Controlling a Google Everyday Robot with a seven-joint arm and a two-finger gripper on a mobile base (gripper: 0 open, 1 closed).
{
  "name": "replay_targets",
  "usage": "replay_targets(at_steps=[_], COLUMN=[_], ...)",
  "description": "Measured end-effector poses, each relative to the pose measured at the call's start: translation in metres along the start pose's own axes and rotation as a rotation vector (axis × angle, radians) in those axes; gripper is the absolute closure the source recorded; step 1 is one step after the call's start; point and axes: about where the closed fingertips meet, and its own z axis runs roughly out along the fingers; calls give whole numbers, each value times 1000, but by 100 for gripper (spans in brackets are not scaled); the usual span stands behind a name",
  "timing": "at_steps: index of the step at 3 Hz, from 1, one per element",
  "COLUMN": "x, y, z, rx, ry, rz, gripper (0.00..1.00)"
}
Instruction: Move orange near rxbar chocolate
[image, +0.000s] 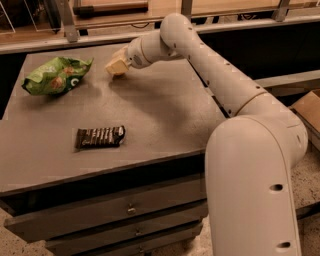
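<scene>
Far left on grey table (165, 115): crumpled green snack bag (56, 75). Toward front edge: rxbar chocolate (100, 137), lying flat, well apart from bag. Near back edge, right of bag: gripper (116, 65), low over tabletop, grip state impossible to tell. Right: white arm (220, 80).

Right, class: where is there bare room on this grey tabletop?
Bare: the wide stretch between the dark brown rectangular wrapped bar and the table's right edge. Crowded: the far left, where the gripper hangs beside the crumpled green snack bag.
</scene>
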Motion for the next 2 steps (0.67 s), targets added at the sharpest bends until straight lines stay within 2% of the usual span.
replay_targets(at_steps=[1,2], x=[0,-23], y=[2,-1], z=[4,0], rx=[-6,5], ry=[1,-37], rz=[0,-31], gripper=[90,100])
